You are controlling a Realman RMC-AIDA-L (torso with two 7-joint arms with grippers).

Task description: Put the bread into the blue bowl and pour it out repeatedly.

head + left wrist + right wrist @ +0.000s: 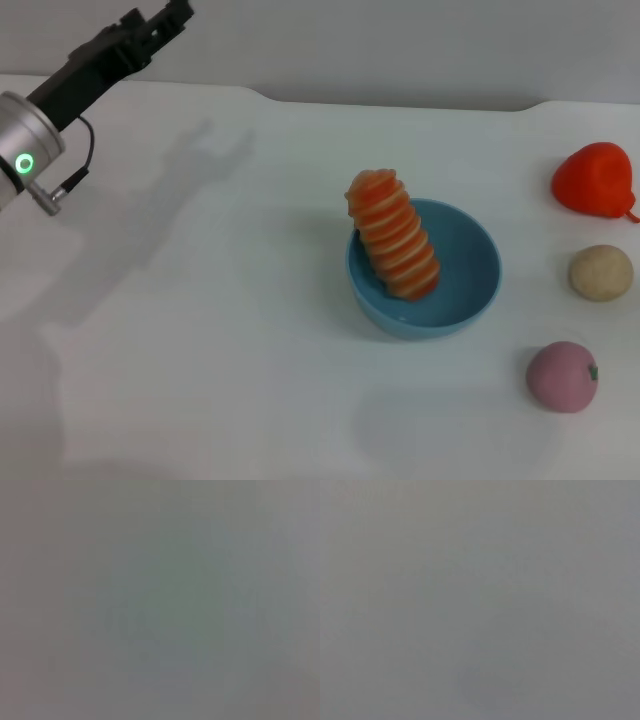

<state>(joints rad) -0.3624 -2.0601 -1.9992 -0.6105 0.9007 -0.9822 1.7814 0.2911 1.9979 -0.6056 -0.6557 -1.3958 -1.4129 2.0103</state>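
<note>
Left gripper up at far left corner, arm raised and angled out over white tabletop, holding nothing; fingers' state, honestly can't tell. Mid-frame: orange-and-cream striped toy bread loaf leaning in light-blue plastic bowl, top end poking past far-left rim. Right side: red toy fruit, tan ball, pink ball. Right arm nowhere visible.

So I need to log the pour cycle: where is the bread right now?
In the head view the bread leans inside the blue bowl, right of the table's centre, one end poking over the bowl's far-left rim.
</note>
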